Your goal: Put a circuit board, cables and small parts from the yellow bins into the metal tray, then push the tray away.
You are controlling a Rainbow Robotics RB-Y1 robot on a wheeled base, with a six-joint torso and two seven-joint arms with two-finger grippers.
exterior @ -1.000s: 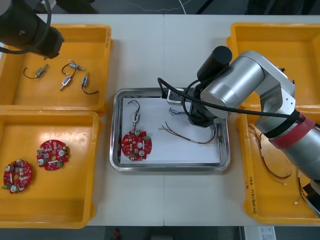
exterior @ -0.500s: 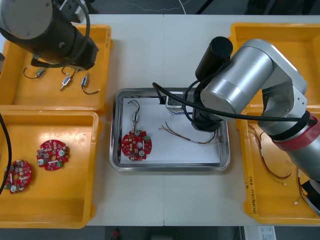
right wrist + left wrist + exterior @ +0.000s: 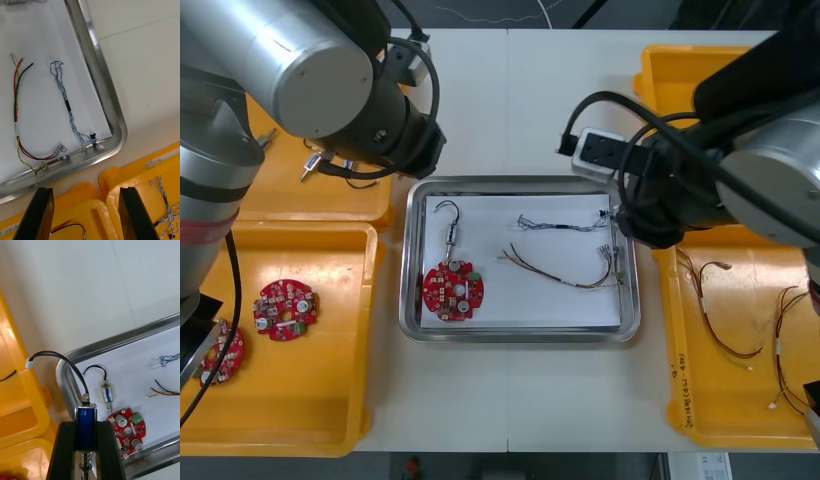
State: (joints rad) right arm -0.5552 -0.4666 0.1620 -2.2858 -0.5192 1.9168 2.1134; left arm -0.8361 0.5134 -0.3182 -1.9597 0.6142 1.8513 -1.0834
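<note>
Now your left pincer (image 3: 86,423) grips a part (image 3: 86,430) marked "31".
It hangs at the tray's (image 3: 112,343) corner over the pale worktop (image 3: 93,285); your right pincer (image 3: 86,190) is spread wide; a board (image 3: 127,428) lies in the tray.

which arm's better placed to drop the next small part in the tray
Left: the left gripper holds a small metal part beside the metal tray; the right gripper is open and empty.
</note>
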